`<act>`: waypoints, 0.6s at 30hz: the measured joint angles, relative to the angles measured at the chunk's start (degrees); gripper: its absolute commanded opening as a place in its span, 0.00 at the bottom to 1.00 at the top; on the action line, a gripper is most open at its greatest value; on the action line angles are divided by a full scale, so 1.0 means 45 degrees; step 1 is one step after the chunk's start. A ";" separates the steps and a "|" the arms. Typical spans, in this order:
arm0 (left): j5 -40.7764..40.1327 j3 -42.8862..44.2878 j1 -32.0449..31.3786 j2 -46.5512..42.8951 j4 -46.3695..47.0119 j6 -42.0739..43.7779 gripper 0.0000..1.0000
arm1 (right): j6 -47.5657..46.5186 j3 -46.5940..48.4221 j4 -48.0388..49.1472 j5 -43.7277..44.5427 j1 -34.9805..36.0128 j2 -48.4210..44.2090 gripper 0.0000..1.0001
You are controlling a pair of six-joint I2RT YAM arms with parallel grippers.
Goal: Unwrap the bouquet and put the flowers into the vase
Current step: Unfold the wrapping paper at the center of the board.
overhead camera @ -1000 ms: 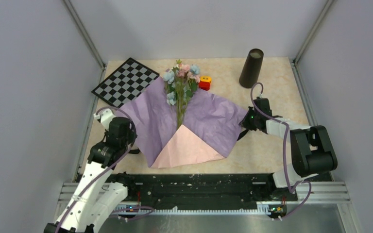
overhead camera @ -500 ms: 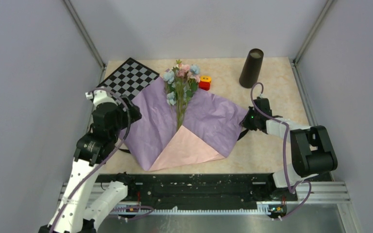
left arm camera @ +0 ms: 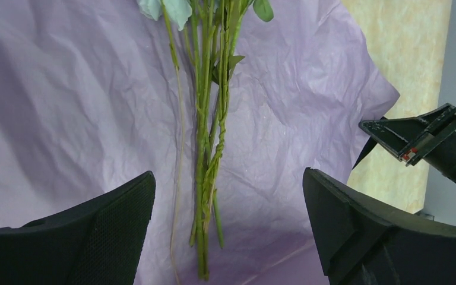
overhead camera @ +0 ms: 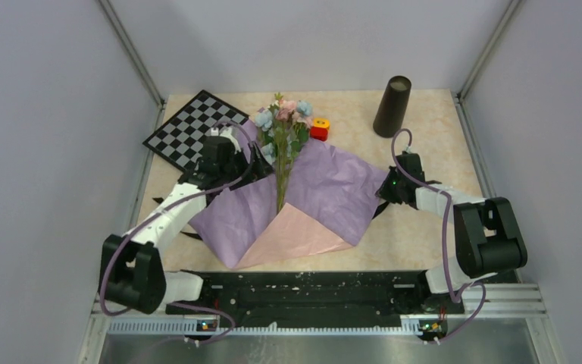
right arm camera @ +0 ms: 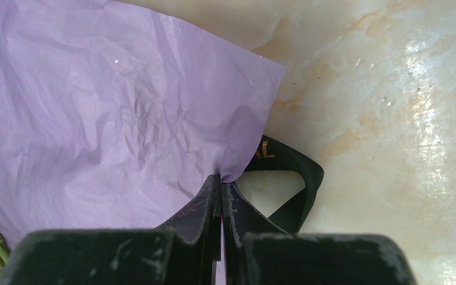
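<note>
A pale marbled counter (overhead camera: 424, 235) fills a grey-walled booth, with the two arms bolted at its near edge. Nearest them, the bouquet's paper (overhead camera: 326, 189) lies opened out flat, lilac side up, with a pink flap (overhead camera: 295, 231) folded over at the near point. At the sheet's right corner the right fingers (right arm camera: 199, 211) are pressed together on the paper's edge, just beside a loop of black ribbon (right arm camera: 294, 161) lying on the counter. That pinch seems meant to hold the sheet down so it cannot drag along. Further in, the left fingers (left arm camera: 107, 231) stand spread wide above the sheet, holding nothing, with the bunched green stems (left arm camera: 205, 148) between them, apparently lined up to close on those stems. The flowers (overhead camera: 282, 125) lie along the middle of the paper, heads pointing away past its far edge. Beyond, a checkered board (overhead camera: 195, 127) lies at the far left and a small red-and-yellow block (overhead camera: 320, 129) sits just beside the blooms. The dark vase (overhead camera: 392, 106) stands upright at the far right, well apart from the flowers and with none in it.
</note>
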 measured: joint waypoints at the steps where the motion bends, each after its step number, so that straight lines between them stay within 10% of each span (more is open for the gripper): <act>1: 0.0233 -0.0024 0.0000 0.0471 0.0350 -0.0015 0.97 | 0.0000 0.0000 0.0005 0.0044 0.0000 -0.0010 0.00; 18: 0.1093 -0.0957 0.0413 0.3895 0.3696 -0.0029 0.99 | 0.0005 0.0029 0.0787 0.0180 0.0000 0.0330 0.00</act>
